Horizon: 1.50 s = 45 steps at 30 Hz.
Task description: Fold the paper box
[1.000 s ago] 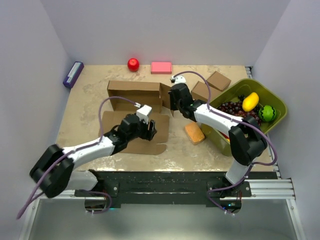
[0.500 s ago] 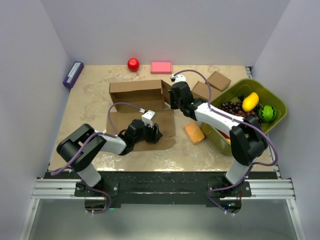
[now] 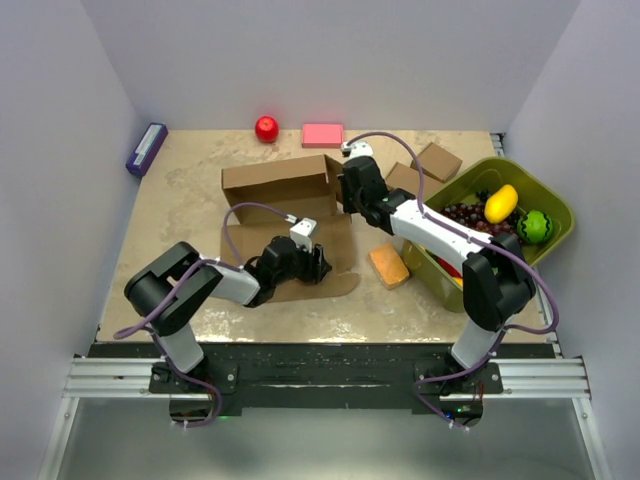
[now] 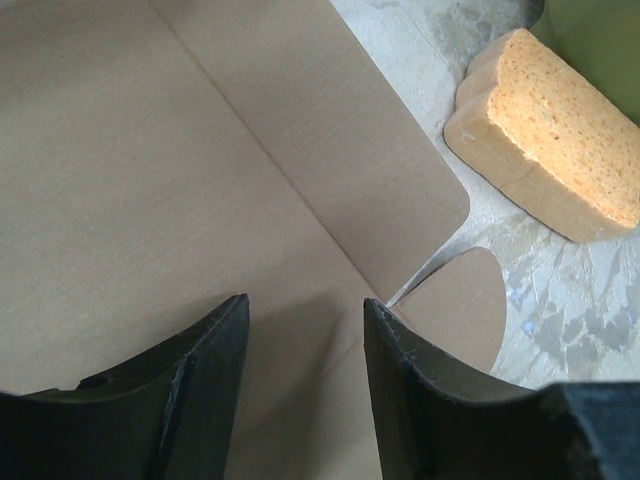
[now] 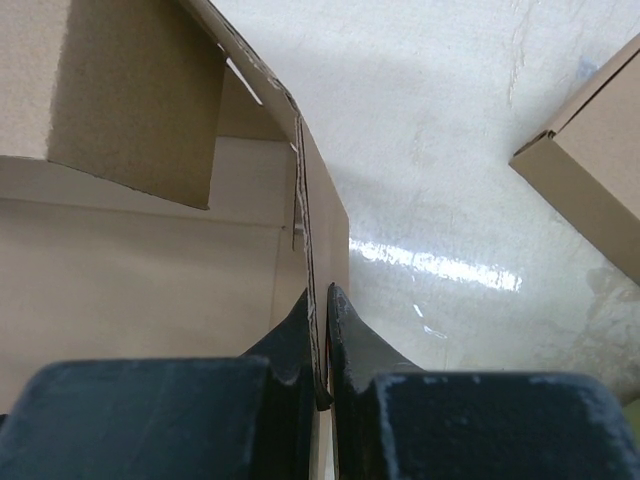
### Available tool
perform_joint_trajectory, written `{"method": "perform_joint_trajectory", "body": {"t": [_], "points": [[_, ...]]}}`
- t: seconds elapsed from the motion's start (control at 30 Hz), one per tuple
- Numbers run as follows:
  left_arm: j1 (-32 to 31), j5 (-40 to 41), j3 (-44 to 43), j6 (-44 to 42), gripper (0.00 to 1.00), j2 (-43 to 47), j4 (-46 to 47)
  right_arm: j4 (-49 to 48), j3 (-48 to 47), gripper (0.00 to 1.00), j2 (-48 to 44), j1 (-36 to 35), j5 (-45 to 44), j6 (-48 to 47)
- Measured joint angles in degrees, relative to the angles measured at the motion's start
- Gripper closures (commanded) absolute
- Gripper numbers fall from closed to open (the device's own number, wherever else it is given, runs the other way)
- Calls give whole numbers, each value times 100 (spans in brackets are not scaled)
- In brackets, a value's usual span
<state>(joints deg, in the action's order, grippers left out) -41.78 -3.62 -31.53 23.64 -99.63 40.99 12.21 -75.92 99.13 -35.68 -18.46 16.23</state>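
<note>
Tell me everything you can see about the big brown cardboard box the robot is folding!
The paper box is plain brown cardboard, half folded. Its back part stands up as walls; a wide front panel with rounded tabs lies flat on the table. The right gripper is shut on its thin right side wall. The left gripper is open over the flat panel.

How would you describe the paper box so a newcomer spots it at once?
On the tan table, look at the middle. The paper box is the large brown cardboard sheet there, its far walls raised and its near flap flat. Unlike the two small closed boxes by the green bin, it is open and far bigger.
</note>
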Motion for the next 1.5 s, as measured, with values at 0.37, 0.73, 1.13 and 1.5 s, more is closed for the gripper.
{"method": "perform_joint_trajectory", "body": {"t": [0.37, 0.73, 1.13, 1.5], "points": [[-103, -293, -184, -20, 49, 328, -776, 155, 9, 100, 2, -39, 98, 48], [-223, -560, -568, 2, 55, -468, -22, 205, 9, 100, 46, -59, 149, 87], [-225, -474, -562, 243, 58, -673, 319, 155, 133, 96, 59, -138, 319, 393], [-249, -470, -426, 280, 60, -649, 472, 173, 269, 49, 61, -306, 400, 557]]}}
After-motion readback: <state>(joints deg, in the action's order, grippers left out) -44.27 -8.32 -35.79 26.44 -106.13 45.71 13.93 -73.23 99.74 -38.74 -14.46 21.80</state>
